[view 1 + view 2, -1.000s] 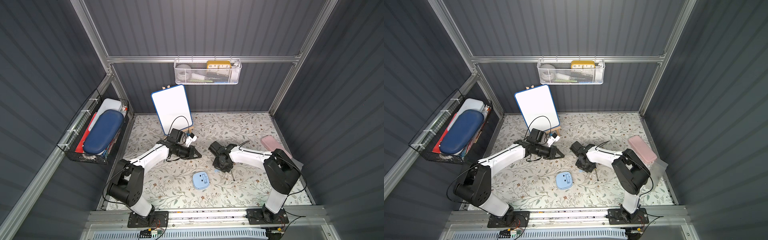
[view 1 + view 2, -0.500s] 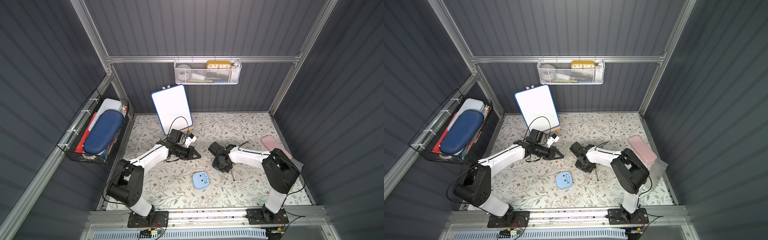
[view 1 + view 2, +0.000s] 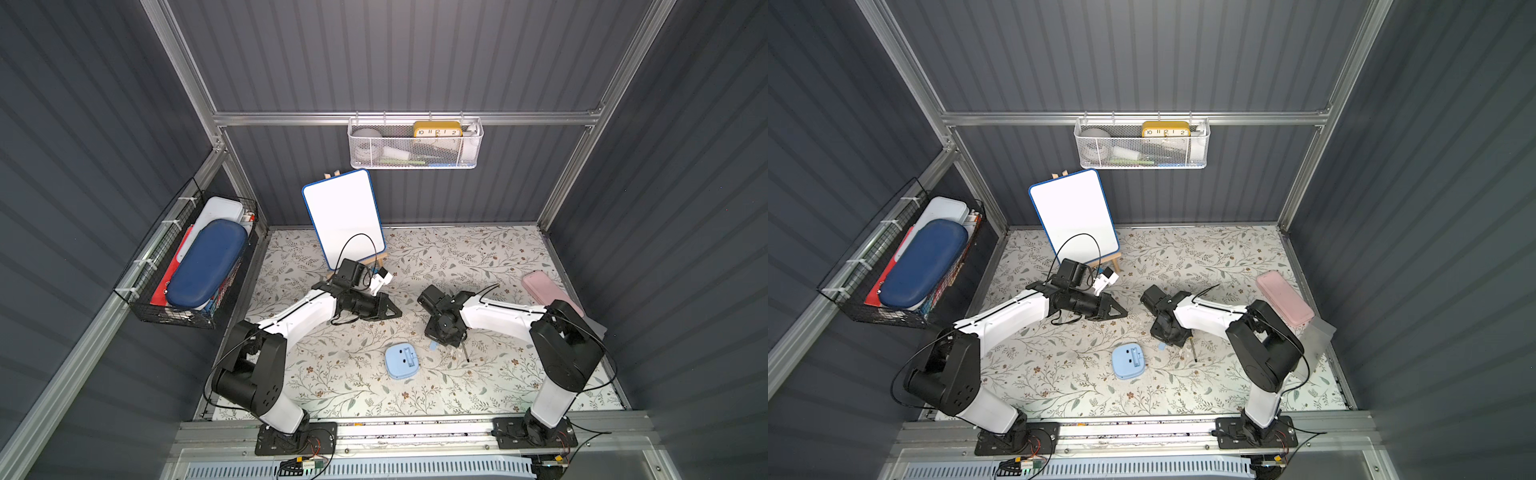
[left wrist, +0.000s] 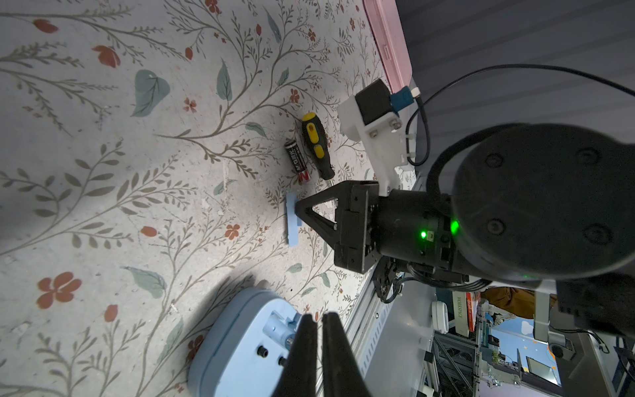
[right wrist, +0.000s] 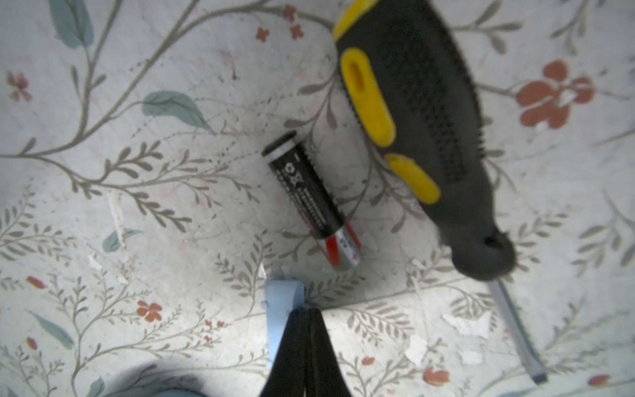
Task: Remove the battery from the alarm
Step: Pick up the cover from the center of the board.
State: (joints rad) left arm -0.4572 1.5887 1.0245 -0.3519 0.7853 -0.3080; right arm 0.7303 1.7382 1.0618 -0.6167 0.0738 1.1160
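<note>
Both grippers are sitting with their jaws together, only the left with nothing between them: the right gripper (image 5: 304,338) has just finished pinching shut over the last second, while the left gripper (image 4: 318,338) is staying as it was. The battery (image 5: 311,199) is lying free on the floral mat, just beside the screwdriver (image 4: 316,147) handle and well apart from the alarm (image 3: 401,360), which is resting face down with its back slot looking empty in the left wrist view. A small light-blue cover piece (image 4: 292,220) is lying flat under the right gripper's tips; the jaws are closing on its edge, as far as the right wrist view is showing. Judging from this, the removal itself is looking done, and the right arm is picking up the cover piece
</note>
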